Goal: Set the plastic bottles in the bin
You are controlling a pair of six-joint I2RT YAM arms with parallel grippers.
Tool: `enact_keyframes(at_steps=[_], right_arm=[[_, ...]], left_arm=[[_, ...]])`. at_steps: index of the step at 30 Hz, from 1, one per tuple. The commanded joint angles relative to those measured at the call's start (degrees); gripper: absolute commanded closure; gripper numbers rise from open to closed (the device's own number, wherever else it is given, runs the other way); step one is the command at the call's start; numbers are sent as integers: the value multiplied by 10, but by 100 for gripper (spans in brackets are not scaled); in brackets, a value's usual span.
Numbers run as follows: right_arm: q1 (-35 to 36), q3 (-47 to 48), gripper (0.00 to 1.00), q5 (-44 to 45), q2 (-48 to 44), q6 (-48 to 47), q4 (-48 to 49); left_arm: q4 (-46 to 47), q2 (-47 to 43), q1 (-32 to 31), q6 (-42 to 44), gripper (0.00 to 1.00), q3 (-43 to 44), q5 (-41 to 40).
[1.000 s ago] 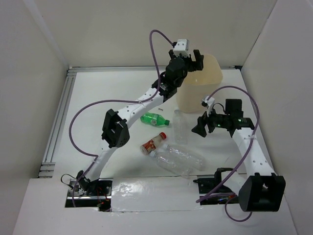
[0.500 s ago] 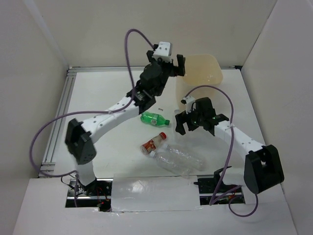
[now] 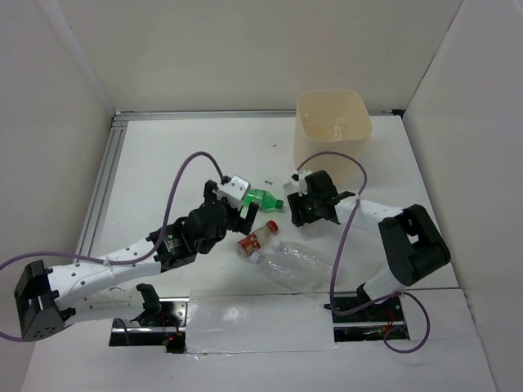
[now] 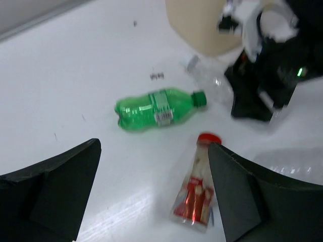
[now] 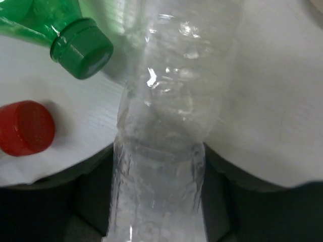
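Clear bottle (image 5: 161,126) pinched by right end effector (image 5: 159,166), cap cut off, hidden from above; left end effector (image 4: 154,171) wide open.

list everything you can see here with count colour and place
bin: one, beige, far right of the table
green bottle: one, green, lying mid-table
red-label bottle: one, red cap, lying just nearer than the green one
large clear bottles: two, clear, lying beside the red-label bottle
small clear bottle: one, clear, lying between the right pincer's fingers
table: one, white
left pincer: open, above the green bottle
right pincer: straddles the small clear bottle, grip unclear
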Motion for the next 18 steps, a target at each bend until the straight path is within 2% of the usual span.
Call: enact_keyframes(at_steps=[1, 4, 5, 7, 8, 9, 12, 15, 18], right_arm=[[12, -6, 42, 2, -20, -18, 18], [18, -6, 56, -51, -74, -60, -13], [18, -6, 58, -75, -96, -72, -23], [13, 22, 58, -203, -193, -151, -88], [12, 22, 59, -203, -193, -152, -89], [5, 31, 61, -251, -241, -186, -100], [-1, 68, 65, -283, -309, -210, -113], [-1, 138, 66, -295, -314, -195, -119], [-7, 203, 66, -285, -308, -156, -64]], left_arm=[[-45, -14, -6, -29, 0, -40, 42], [-29, 9, -6, -36, 0, -68, 67], [-19, 9, -6, -29, 0, -76, 76], [14, 23, -6, -22, 0, -87, 98], [14, 23, -6, -22, 0, -87, 98], [14, 36, -6, -14, 0, -87, 103], [20, 63, -6, 0, 0, -82, 128], [34, 92, -6, 0, 0, -82, 148], [41, 115, -6, 0, 0, -82, 160]])
